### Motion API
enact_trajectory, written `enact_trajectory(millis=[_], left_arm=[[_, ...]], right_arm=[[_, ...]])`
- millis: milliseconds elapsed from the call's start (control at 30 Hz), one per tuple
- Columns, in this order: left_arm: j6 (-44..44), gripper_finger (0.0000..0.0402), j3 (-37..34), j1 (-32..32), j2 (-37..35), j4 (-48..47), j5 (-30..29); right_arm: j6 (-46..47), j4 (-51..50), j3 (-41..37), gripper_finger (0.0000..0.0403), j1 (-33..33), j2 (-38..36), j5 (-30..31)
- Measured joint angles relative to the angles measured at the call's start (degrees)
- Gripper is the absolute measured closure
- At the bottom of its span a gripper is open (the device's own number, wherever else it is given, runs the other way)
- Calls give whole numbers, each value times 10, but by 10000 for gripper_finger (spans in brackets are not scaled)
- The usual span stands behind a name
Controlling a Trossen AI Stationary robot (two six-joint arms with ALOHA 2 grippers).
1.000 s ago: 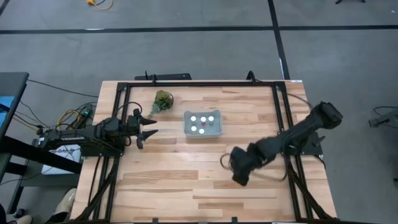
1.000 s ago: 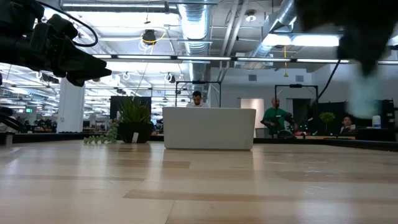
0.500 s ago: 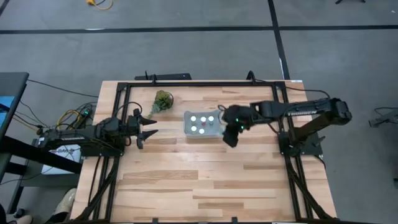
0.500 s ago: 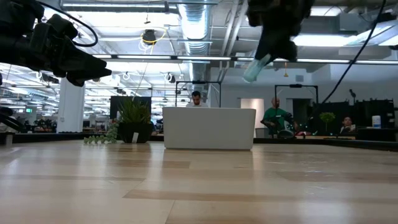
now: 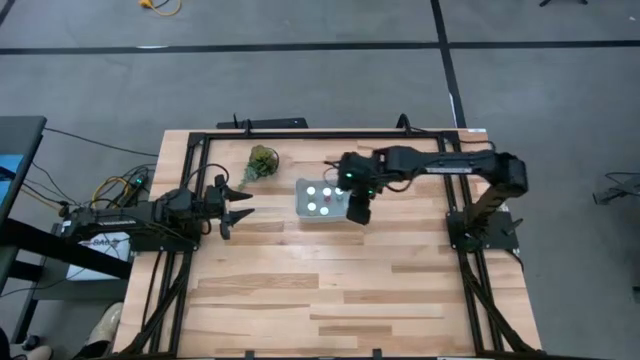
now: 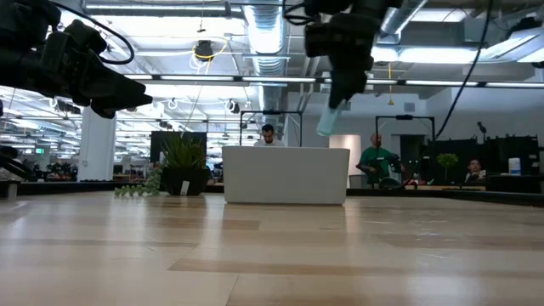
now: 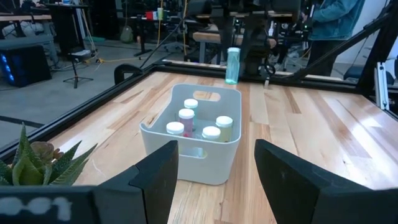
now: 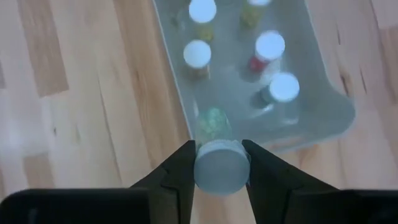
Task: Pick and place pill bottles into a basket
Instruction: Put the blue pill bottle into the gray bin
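Note:
The pale blue-grey basket (image 5: 326, 219) stands on the table behind its middle, and also shows in the left wrist view (image 7: 186, 158) and the right wrist view (image 8: 230, 84). Several white-capped pill bottles (image 5: 312, 190) stand upright in it (image 7: 210, 132) (image 8: 197, 55). My right gripper (image 5: 357, 208) is above the basket's right edge, shut on a pale green pill bottle (image 7: 232, 65) (image 6: 329, 119). My left gripper (image 5: 240, 200) is open and empty at the table's left, pointing toward the basket (image 7: 214, 186). My right gripper pinches the green bottle at its cap end (image 8: 219, 167) between its two fingers (image 8: 183, 165). The fingers come from above, pointing down. The bottle hangs below them, slightly tilted, clear of the basket and the table.
A green leafy sprig (image 5: 262, 162) lies left of the basket at the back (image 7: 31, 168). A black metal frame (image 5: 320, 133) runs around the table top. Bare wood lies in front of the basket. People show in the room behind (image 6: 375, 161).
My right gripper has swung from the table's near right part toward the far edge and left, up to the basket's right edge, carrying the green bottle clear of the table. It stays shut on the bottle.

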Motion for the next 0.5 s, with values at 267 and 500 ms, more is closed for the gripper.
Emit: enact_trajectory(millis=[267,500], left_arm=[[0,200,0,0,0,0,1],[0,200,0,0,1,0,1]], right_arm=[[-53,-88,98,282,-18,83,1],[-73,-103,125,293,-21,136,-11]])
